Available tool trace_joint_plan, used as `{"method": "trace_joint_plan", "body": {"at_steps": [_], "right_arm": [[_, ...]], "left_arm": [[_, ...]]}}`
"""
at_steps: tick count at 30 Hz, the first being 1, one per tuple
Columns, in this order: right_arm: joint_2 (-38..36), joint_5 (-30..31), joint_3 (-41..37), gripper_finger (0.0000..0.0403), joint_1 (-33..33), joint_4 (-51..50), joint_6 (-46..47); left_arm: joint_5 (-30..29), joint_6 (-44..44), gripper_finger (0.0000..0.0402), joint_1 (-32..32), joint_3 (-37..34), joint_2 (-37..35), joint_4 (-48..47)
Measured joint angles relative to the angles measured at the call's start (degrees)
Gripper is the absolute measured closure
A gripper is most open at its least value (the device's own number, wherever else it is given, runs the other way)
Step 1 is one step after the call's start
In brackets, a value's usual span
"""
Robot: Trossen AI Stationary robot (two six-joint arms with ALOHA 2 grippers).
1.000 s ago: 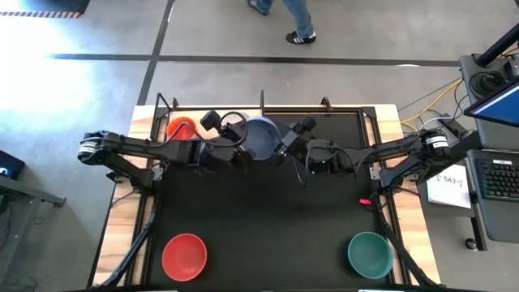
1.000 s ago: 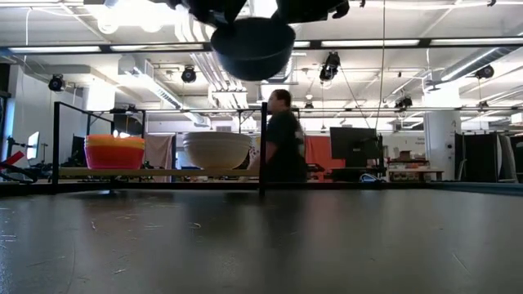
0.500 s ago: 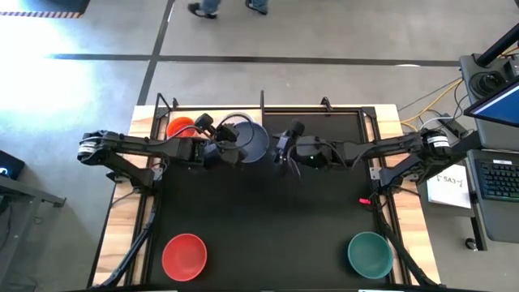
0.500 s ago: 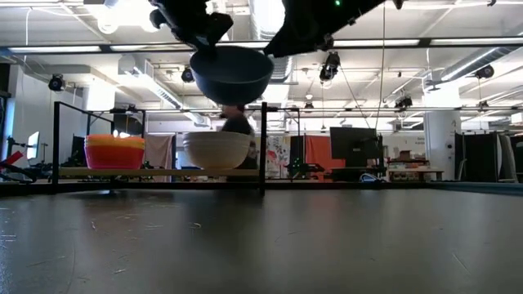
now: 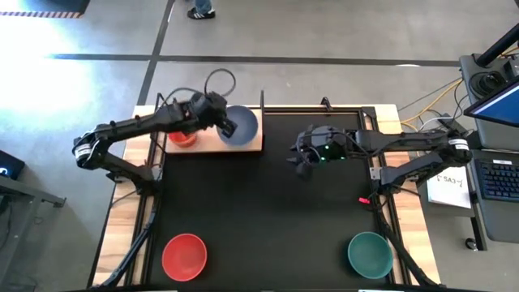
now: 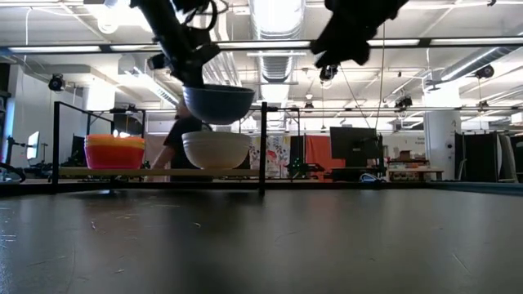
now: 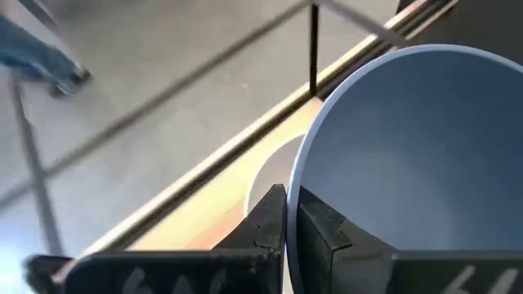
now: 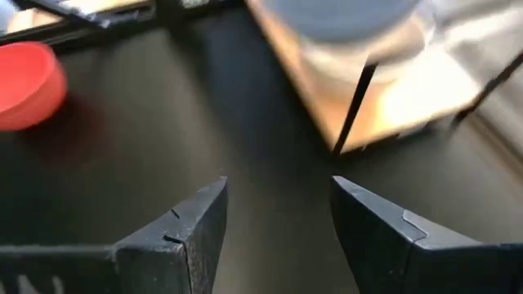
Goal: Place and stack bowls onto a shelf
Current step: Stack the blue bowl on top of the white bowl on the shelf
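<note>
Pale blue bowl [image 6: 218, 103] above white bowl [image 6: 216, 150]

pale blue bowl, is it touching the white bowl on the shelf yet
Apart. The low view shows a gap between the pale blue bowl, held by the left gripper, and the white bowl below it.

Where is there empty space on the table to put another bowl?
The black tabletop mat lies bare between the red plastic bowl and the teal plastic bowl. The light-wood shelf is crowded: stacked small bowls, a white bowl, and a pale blue bowl above it.
</note>
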Motion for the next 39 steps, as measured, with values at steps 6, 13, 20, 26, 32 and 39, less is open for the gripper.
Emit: {"method": "trace_joint_plan", "body": {"at_steps": [6,13,20,26,32,39], "right_arm": [[-1.23,-7.14,0.00,0.0200,0.57,-10.60,8.77],[0.39,-7.82,0.00,0.0200,2.45,-19.13,12.03],[1.24,-7.85,0.00,0.0200,3.30,-19.88,12.98],[1.46,-7.83,0.00,0.0200,3.28,-19.83,13.12],[1.46,-7.83,0.00,0.0200,3.28,-19.86,13.33],[1.46,-7.80,0.00,0.0200,3.28,-19.83,13.31]], "left_arm": [[4.43,-1.25,0.0401,7.09,0.00,1.28,-0.05],[9.31,-1.21,0.0401,8.52,0.00,3.02,0.10],[9.74,-1.01,0.0401,8.70,0.00,6.00,0.89],[12.03,-0.70,0.0401,8.82,0.00,9.39,1.44],[11.57,0.32,0.0401,9.06,0.00,10.87,1.87],[11.40,1.95,0.0376,9.83,0.00,10.73,1.90]]}}
